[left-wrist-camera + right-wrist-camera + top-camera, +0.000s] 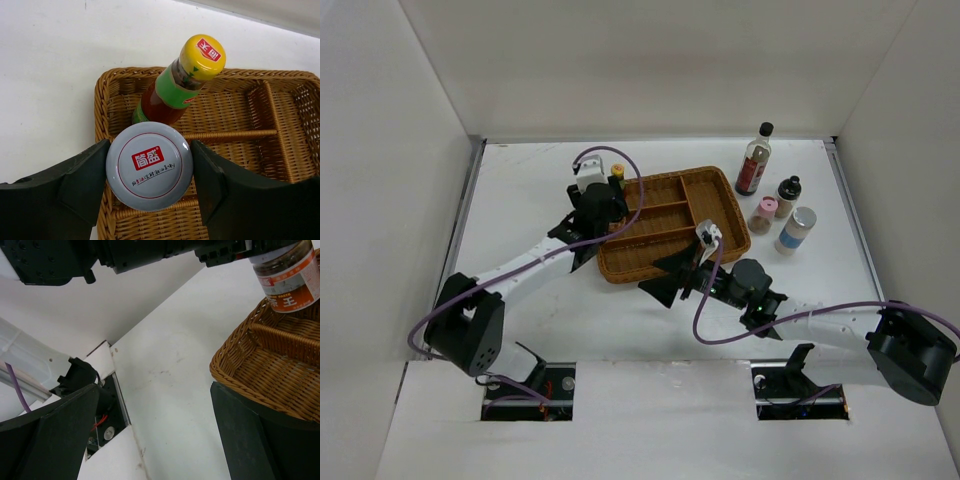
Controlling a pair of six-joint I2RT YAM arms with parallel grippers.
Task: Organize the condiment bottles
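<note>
The left gripper (149, 172) is clenched on the white-lidded jar (149, 162), one finger (82, 177) against each side. The jar stands upright between them, lid up, at the left end of the tray (101, 102). Just past it, in the tray's far-left corner, the green-red bottle (167, 95) stands cap up. The right gripper (155, 435) gapes empty at the tray's near rim.

Rough wicker tray (235, 110), glossy-lidded jar (149, 165)

White table (520, 200): wicker tray (670, 190), four bottles (753, 165)
</note>
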